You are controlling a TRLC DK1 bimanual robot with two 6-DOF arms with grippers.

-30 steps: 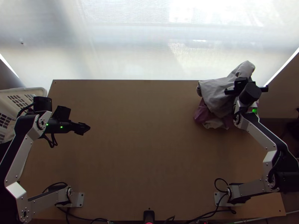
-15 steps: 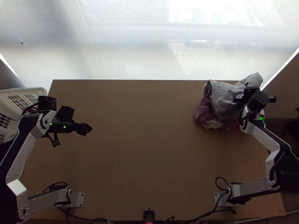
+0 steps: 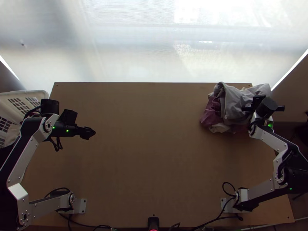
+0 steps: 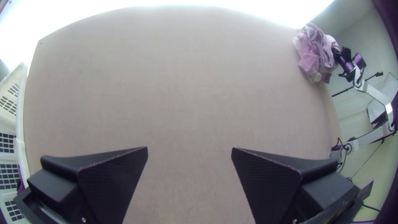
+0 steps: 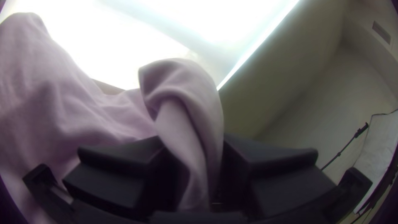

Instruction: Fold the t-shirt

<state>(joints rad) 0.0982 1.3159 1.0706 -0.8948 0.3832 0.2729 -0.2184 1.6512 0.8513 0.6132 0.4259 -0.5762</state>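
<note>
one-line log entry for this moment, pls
right gripper: shut on bunched cloth, table's far right corner | left gripper: open, empty, over table | fold: not begun

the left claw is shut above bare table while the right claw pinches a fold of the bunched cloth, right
The left claw is open, not shut: the left wrist view shows its fingers wide apart. It is above bare table, and the right claw pinches a fold of the bunched cloth.

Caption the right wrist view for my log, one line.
Right gripper pinching a fold of the t-shirt between its two black fingers, more of it creased alongside.
</note>
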